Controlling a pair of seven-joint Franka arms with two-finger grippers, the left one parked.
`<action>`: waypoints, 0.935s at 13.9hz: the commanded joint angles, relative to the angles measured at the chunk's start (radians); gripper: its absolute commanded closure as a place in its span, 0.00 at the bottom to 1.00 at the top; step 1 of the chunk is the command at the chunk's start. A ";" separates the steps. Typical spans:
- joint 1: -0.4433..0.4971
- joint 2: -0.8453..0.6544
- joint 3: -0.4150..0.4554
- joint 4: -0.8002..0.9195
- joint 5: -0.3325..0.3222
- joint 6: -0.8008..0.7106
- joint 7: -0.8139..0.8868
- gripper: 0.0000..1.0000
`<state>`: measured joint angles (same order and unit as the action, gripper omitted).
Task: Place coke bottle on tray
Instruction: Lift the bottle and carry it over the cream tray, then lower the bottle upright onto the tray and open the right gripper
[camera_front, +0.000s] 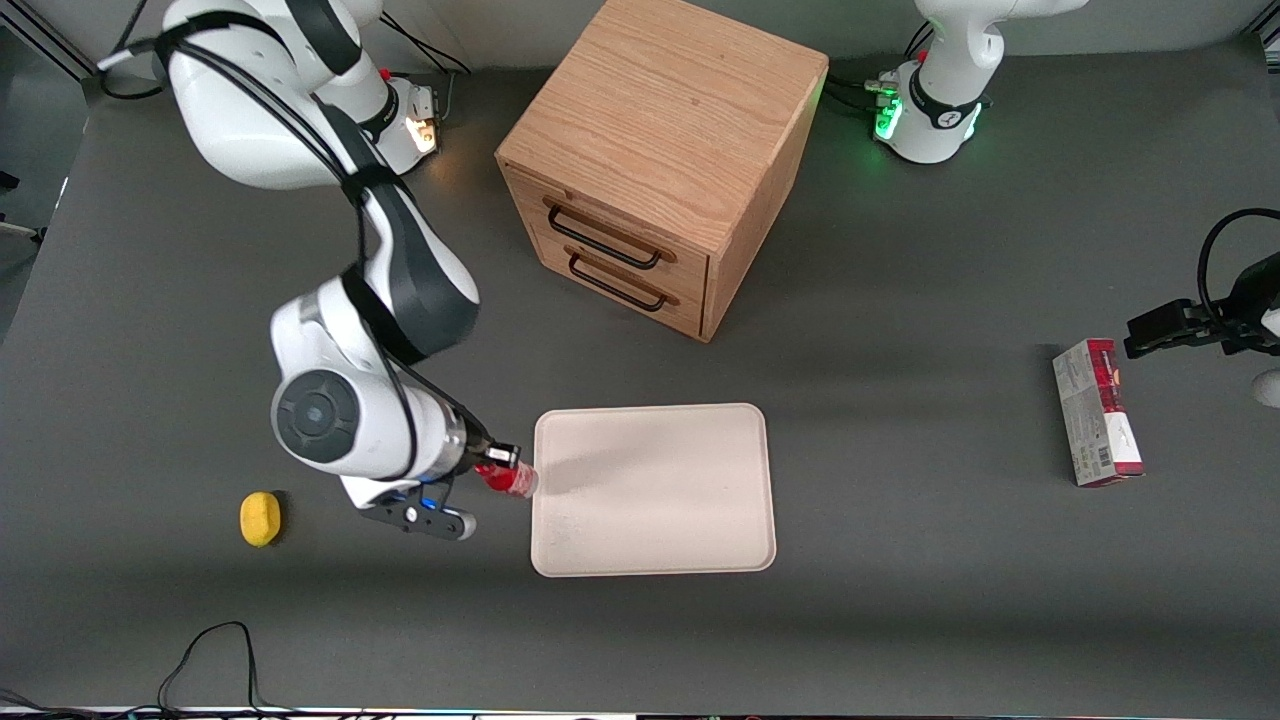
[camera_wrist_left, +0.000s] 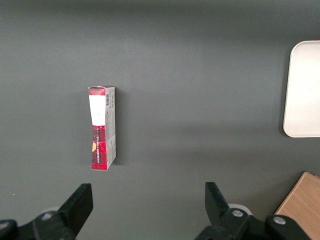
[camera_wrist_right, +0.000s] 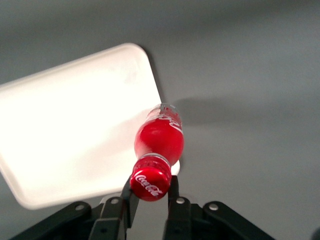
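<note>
Front view: the right arm's black two-finger gripper (camera_front: 497, 462) is clenched on the neck of the small slim red coke bottle with a red cap and white script (camera_front: 508, 478). It carries the bottle clear of the dark grey table (camera_front: 900, 600), just at the edge of the large flat cream-white rectangular tray with rounded corners and a low rim (camera_front: 655, 545) — the edge that faces the working arm's end of the table.

Right wrist view: the gripper (camera_wrist_right: 151, 192) pinches the bottle (camera_wrist_right: 159, 137) just under its cap, the fingers (camera_wrist_right: 175, 197) closed to either side. The bottle's long axis runs away from the wrist camera and slightly tilted, its clear base outermost and overlapping the tray rim (camera_wrist_right: 150, 65).

Governing relation: in the front view the tray's open middle lies at about 3 o'clock from the bottle, near at hand. The bottle's base appears to hang over the rim or only just inside it — which of the two cannot be told. By judgement, the coming move is a short sideways carry toward the tray's middle, then a descent. A release here risks the base catching the raised rim and the bottle tipping.

A small yellow rounded object (camera_front: 260, 518) lies on the table at about 9 o'clock from the gripper, well apart.
</note>
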<state>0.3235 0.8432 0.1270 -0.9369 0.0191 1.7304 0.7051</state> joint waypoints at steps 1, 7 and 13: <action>0.011 0.049 -0.003 0.063 -0.033 0.056 0.066 1.00; 0.029 0.080 -0.006 0.066 -0.034 0.156 0.140 1.00; 0.040 0.100 -0.006 0.067 -0.034 0.204 0.184 1.00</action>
<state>0.3462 0.9139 0.1268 -0.9219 0.0029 1.9143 0.8263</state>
